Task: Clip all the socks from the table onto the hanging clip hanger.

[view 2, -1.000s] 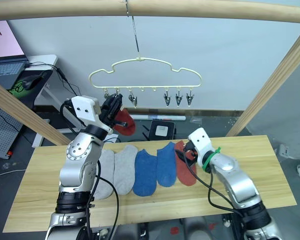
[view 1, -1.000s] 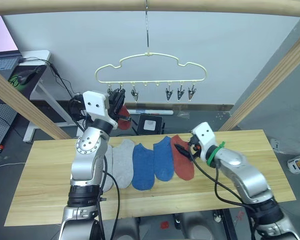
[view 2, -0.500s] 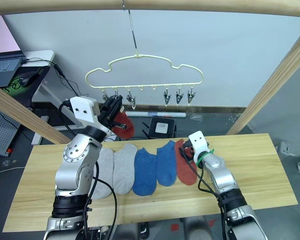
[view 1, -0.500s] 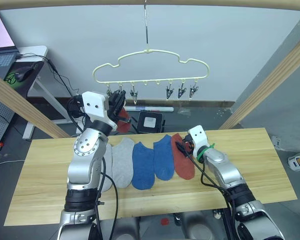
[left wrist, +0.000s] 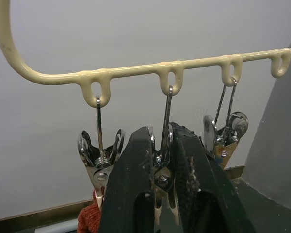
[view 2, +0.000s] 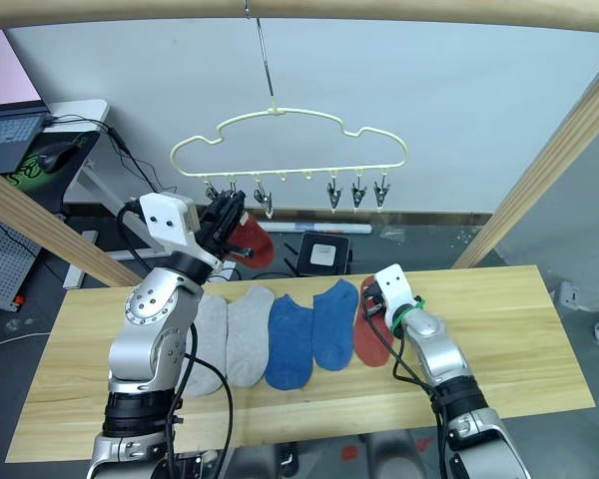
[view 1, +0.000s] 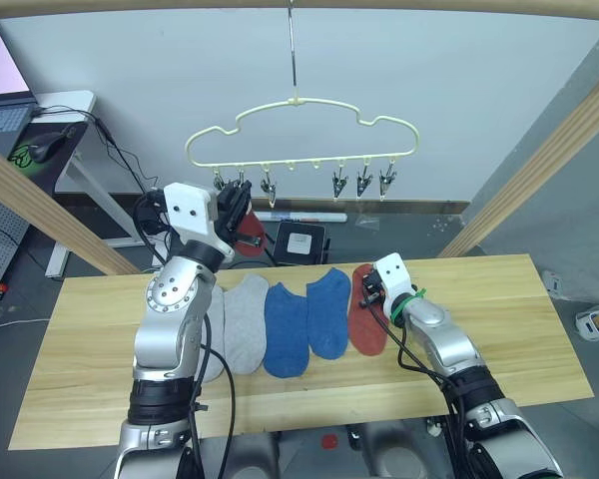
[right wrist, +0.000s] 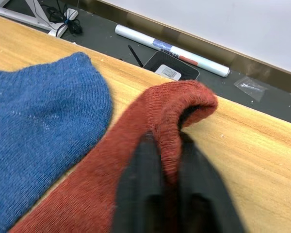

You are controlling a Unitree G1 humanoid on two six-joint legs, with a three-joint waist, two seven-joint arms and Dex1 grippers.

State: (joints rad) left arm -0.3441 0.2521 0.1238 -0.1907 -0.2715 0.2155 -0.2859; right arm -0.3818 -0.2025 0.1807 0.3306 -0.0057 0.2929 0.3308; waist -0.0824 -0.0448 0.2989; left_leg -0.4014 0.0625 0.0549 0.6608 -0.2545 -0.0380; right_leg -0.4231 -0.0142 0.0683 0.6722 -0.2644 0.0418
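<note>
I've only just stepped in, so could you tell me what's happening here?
The robot is hanging socks. Its left gripper is raised at the clip hanger, shut on a metal clip, with a rust red sock hanging beside it. Its right gripper pinches the cuff of the other rust red sock on the table. Two grey socks and two blue socks lie flat.
</note>
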